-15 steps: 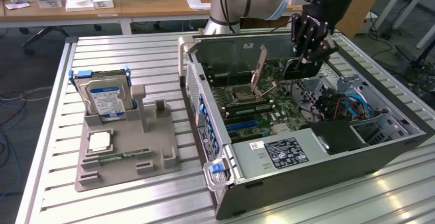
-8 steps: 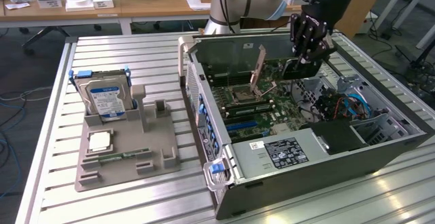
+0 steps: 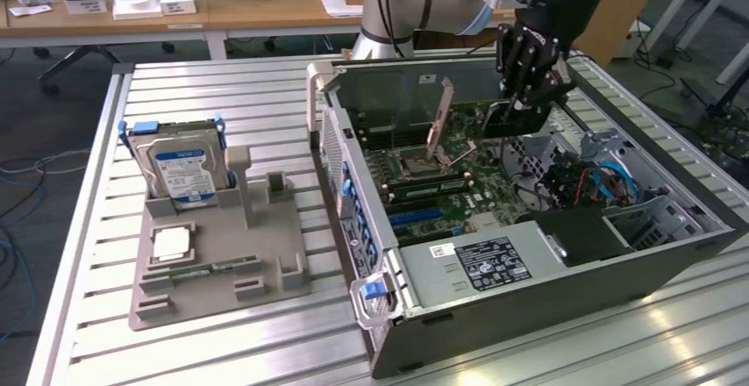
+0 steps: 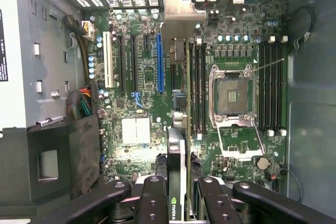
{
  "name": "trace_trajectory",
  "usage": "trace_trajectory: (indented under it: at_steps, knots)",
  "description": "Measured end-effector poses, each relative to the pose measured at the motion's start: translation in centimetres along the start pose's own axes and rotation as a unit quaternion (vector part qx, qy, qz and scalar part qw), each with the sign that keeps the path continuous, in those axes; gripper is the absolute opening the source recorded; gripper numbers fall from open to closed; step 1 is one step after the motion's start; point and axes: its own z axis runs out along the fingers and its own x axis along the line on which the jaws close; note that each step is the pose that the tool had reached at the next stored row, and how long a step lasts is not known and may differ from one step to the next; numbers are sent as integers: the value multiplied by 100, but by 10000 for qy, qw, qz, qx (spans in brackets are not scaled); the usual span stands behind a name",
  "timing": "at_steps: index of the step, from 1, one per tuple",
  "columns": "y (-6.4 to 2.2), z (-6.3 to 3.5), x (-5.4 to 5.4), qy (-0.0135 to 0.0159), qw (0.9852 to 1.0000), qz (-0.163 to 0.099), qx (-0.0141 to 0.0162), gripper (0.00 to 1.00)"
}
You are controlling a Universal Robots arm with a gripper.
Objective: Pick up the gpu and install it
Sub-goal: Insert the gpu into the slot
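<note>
Take the computer case [image 3: 562, 307] as your reference. It lies open on the slatted table [image 3: 234, 351], with the motherboard [image 3: 451, 180] facing up.

1. On the exterior view's left of the case, just apart from it, find the grey holder [image 3: 217, 294]. A hard drive [image 3: 178, 171] stands upright at the holder's far end. A memory stick [image 3: 217, 269] lies flat in a groove towards its near end.

2. Inside the case, check the motherboard. The wrist view shows a blue slot [image 4: 159, 61] and an open processor socket [image 4: 233, 95] on it, well apart from each other. Memory slots run between them.

3. Over the case's opening, towards its far wall and the exterior view's right, find the arm [image 3: 398, 9]. It reaches in from behind the case, and its gripper [image 3: 529, 96] points down into it.

4. Confirm the grip. The fingers [image 4: 152, 198] are narrowed onto the gpu [image 3: 515, 123] and clamp it from both sides. The card hangs edge-down below them.

5. Confirm the card's position. The gpu is held inside the upper part of the case, above the motherboard. In the wrist view it appears edge-on, with its silver bracket towards the case's vented wall. You cannot tell from either view whether its lower edge touches a slot.
</note>
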Motion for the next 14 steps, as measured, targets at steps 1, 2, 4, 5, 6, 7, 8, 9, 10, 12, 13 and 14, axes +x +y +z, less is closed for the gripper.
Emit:
trace_trajectory:
  at_steps: [1, 2, 4, 5, 6, 7, 8, 9, 10, 12, 13, 14]
  knots:
    - [0, 0, 0, 0, 10000, 0, 0, 27]
    - [0, 4, -1, -1, 10000, 0, 0, 27]
    - [0, 18, 0, 0, 10000, -1, 0, 27]
    - [1, 29, 0, 0, 10000, -1, 0, 27]
    - [3, 41, 0, 0, 10000, 0, 0, 27]
    - [5, 54, 0, -1, 10000, 0, 0, 27]
    - [7, 67, 1, 0, 10000, 0, 0, 27]
    - [8, 81, 1, 0, 10000, 0, 0, 27]
    - [11, 95, 1, 0, 10000, 0, 0, 27]
    - [15, 115, 1, 0, 10000, 0, 0, 27]
    - [19, 121, 1, 0, 10000, 0, 0, 27]
    - [22, 127, 1, 0, 10000, 0, 0, 27]
